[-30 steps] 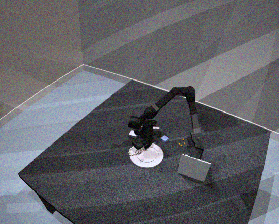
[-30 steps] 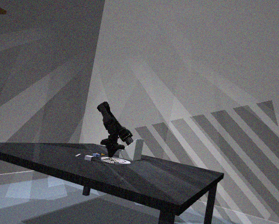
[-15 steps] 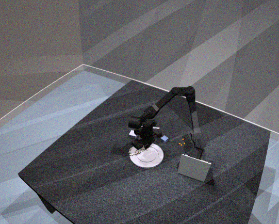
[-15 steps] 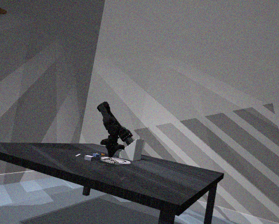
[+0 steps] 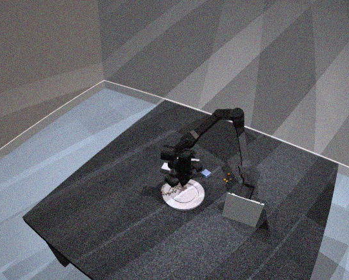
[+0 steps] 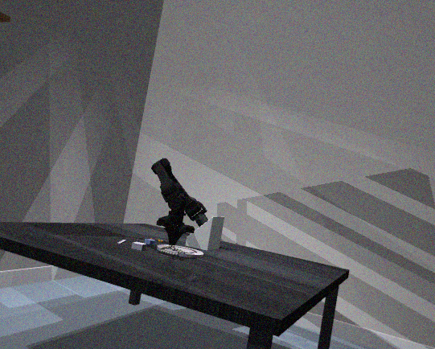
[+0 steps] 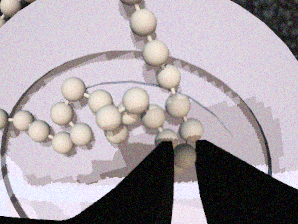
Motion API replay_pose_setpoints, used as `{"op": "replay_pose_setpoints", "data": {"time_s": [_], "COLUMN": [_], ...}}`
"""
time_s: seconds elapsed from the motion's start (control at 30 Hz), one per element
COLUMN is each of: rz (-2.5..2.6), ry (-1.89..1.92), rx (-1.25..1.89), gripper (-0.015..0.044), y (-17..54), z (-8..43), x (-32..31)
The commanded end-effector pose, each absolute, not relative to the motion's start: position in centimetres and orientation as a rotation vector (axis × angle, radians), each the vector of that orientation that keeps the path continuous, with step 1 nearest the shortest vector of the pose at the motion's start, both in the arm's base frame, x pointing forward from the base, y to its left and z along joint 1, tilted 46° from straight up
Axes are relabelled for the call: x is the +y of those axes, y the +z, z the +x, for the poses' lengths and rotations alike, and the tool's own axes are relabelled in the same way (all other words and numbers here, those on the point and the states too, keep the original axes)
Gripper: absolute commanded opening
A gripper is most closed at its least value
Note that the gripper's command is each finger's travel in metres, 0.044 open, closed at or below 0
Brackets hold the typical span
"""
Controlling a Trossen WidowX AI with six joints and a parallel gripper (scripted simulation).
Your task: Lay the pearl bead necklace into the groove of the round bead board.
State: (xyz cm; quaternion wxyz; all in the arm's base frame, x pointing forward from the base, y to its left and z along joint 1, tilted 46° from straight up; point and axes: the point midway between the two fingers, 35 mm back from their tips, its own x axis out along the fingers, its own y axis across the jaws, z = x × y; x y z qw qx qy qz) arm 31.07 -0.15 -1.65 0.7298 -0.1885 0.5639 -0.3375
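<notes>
The round white bead board (image 5: pixel 189 206) (image 6: pixel 195 253) (image 7: pixel 40 55) lies on the dark table, with a dark ring groove in its top. The pearl bead necklace (image 5: pixel 171 191) (image 7: pixel 178 106) lies bunched on the board. In the wrist view a folded clump of beads lies inside the ring, one strand runs across the groove to the top edge and another crosses it at the left. My gripper (image 5: pixel 183 185) (image 6: pixel 173 243) (image 7: pixel 183 151) is shut on a bead of the necklace, low over the board, inside the ring. The necklace's far part is cut off in the wrist view.
A white block (image 5: pixel 165 166) (image 6: pixel 138 245), a blue block (image 5: pixel 206 173) (image 6: pixel 149 241) and a thin white piece (image 5: pixel 195 159) (image 6: pixel 121 241) lie behind the board. Small orange pieces (image 6: pixel 160 240) lie near the arm's base. A grey upright panel (image 5: pixel 243 210) (image 6: pixel 215 235) stands beside the base.
</notes>
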Motion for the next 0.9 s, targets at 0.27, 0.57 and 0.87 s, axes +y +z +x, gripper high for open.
{"op": "replay_pose_setpoints", "data": {"time_s": [0.27,0.57,0.87], "rz": [-0.421,-0.421,-0.415], "ry": [-0.749,-0.749,-0.743], "rx": [1.250,1.250,1.242], "gripper": [0.0000,0.0000,0.0026], "y": [-1.80,-1.80,-1.66], "z": [30.84,30.84,31.07], "x": [-0.48,-0.48,-0.15]}}
